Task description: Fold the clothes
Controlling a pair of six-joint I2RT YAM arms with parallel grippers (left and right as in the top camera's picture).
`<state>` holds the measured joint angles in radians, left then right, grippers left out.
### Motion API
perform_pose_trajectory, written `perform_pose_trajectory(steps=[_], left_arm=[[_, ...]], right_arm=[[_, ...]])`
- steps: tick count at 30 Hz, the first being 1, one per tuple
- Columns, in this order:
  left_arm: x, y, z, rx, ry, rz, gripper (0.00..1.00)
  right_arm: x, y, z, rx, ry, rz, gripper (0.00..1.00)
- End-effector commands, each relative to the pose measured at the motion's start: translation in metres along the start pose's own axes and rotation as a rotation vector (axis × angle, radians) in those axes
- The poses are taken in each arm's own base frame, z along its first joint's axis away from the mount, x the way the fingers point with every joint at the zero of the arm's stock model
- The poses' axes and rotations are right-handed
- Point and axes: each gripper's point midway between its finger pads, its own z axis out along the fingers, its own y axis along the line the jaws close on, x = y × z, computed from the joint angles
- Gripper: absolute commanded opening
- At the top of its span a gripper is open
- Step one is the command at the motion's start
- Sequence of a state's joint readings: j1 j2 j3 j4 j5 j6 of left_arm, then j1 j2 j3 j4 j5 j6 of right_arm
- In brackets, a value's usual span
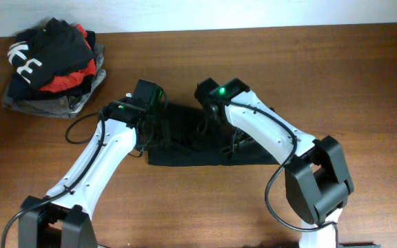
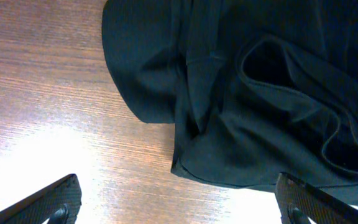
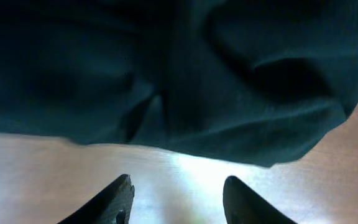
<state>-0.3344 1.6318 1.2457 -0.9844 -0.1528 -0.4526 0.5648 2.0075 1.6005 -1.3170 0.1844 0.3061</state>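
The black top (image 1: 185,148) lies bunched in the middle of the table (image 1: 336,76), a dark strip running left to right. Both arms reach over it from the near side, and their wrist housings cover its far edge and much of its middle, so its full outline cannot be made out from overhead. No logo or lettering shows on it in any view.

The left gripper (image 2: 178,182) hangs over the top's left end with its jaws spread wide apart. Only the tips of the fingers (image 2: 58,202) show, cut off at the lower corners of the left wrist view. Bare wood and a rounded hem of the cloth lie below, with a dark opening in the fabric further right; whether that is a sleeve or the neck is unclear. Nothing sits between the jaws.

The right gripper (image 3: 178,183) is just beside the cloth's edge, jaws partly apart, with only glare-washed wood between them. The fabric above is dark and blurred, its folds hard to read.

A heap of garments (image 1: 54,65) lies at the far left corner, well apart.
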Motion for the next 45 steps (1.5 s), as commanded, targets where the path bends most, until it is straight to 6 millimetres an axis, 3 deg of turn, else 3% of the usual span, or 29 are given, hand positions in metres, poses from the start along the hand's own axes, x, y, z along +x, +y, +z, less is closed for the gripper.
perform_pose_trajectory(steps=[1,8,15,25,31,34,45], left_arm=[[0.002,0.001,0.002,-0.005,0.011,-0.009,0.99],[0.002,0.001,0.002,-0.006,0.012,-0.009,0.99],[0.001,0.002,0.002,-0.011,0.009,-0.009,0.99],[-0.003,0.020,0.004,-0.052,0.009,-0.046,0.99],[-0.002,0.027,0.005,-0.061,0.020,-0.064,0.99],[-0.001,0.028,0.005,-0.062,0.025,-0.063,0.99],[0.002,0.029,0.004,-0.069,0.038,-0.060,0.99]], right_arm=[[-0.001,-0.016,0.015,0.070,-0.025,0.067,0.51],[-0.001,0.003,0.043,-0.007,-0.039,0.070,0.50],[0.000,0.018,0.043,-0.059,-0.038,0.055,0.49],[0.006,0.038,0.041,-0.122,-0.020,0.027,0.50],[0.005,0.035,0.041,-0.102,-0.028,0.028,0.49],[0.003,0.031,0.042,-0.080,-0.036,0.028,0.43],[-0.002,0.027,0.045,-0.052,-0.055,0.032,0.42]])
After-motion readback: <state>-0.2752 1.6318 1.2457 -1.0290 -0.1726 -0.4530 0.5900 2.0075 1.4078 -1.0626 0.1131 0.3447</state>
